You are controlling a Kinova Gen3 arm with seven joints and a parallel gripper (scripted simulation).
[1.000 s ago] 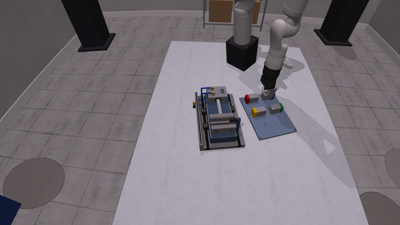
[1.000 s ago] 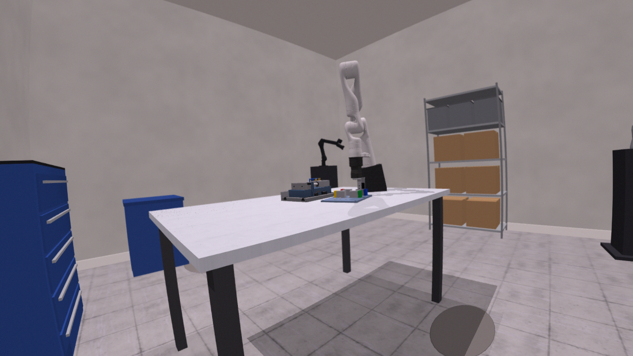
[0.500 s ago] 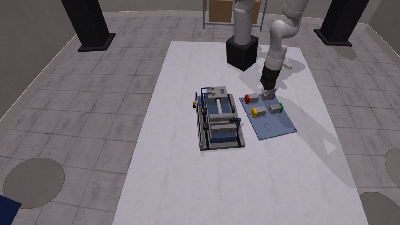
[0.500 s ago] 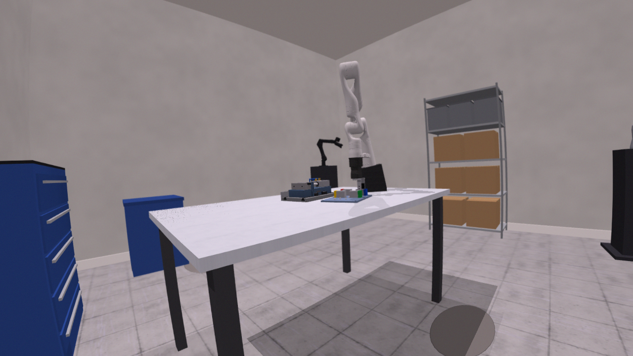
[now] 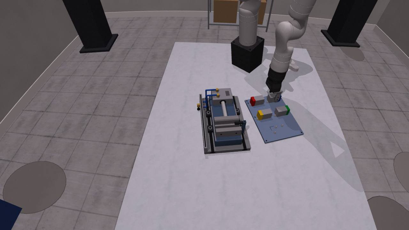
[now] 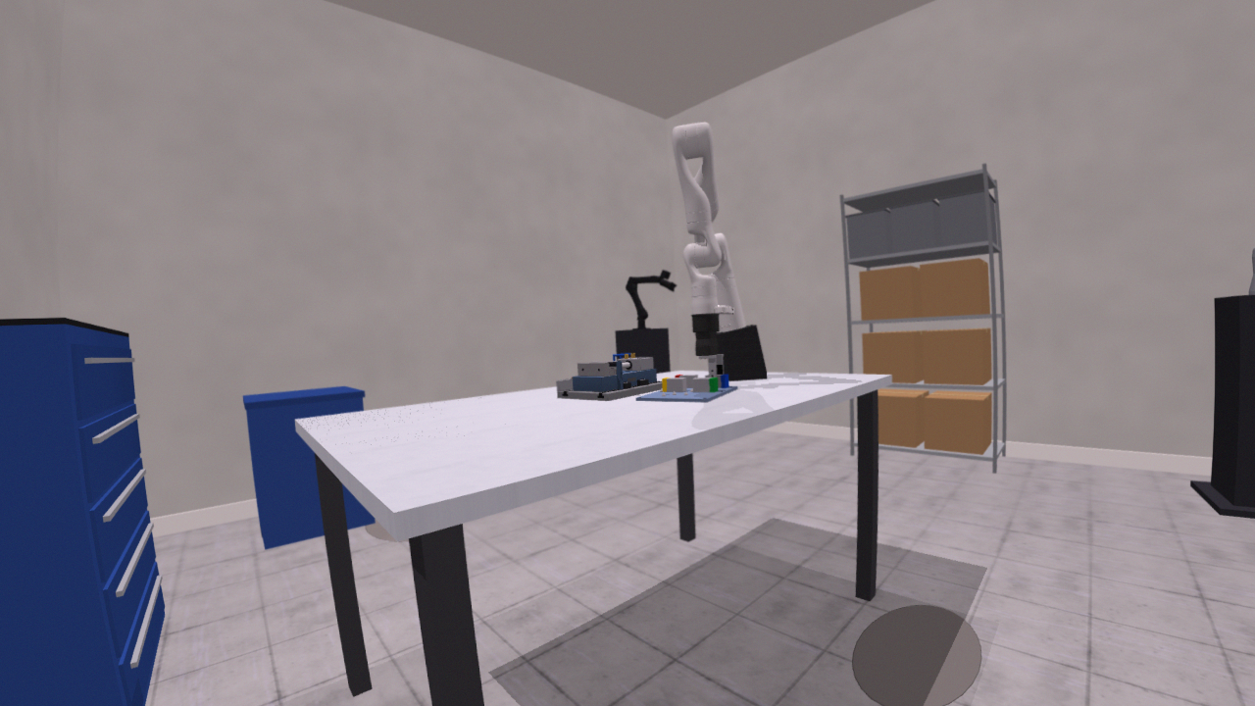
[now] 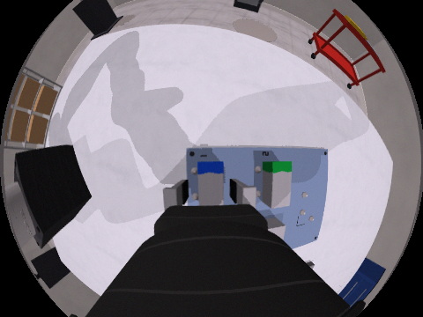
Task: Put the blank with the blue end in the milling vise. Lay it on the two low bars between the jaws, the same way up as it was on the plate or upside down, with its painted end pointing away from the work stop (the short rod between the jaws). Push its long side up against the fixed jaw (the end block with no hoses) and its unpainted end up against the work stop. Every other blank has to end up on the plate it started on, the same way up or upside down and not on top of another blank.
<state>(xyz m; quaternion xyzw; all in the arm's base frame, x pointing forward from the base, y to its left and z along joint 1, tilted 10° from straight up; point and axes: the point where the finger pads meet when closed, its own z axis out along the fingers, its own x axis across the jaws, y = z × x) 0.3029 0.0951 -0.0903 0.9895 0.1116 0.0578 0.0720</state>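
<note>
White table (image 5: 182, 177) (image 6: 491, 447) (image 7: 176, 53) carries the blue-ended blank (image 5: 274, 97) (image 6: 725, 380) (image 7: 211, 185) on its plate (image 5: 286, 130) (image 6: 676, 396) (image 7: 247, 156), between the fingers of the tool (image 5: 275, 96) (image 6: 716, 369) (image 7: 209, 187), which is wide open and grips nothing. The blank's long axis runs along the finger faces, so closing should squeeze its long sides; the green-ended blank (image 5: 282, 111) (image 6: 705, 384) (image 7: 277, 187) lies beyond one finger.
</note>
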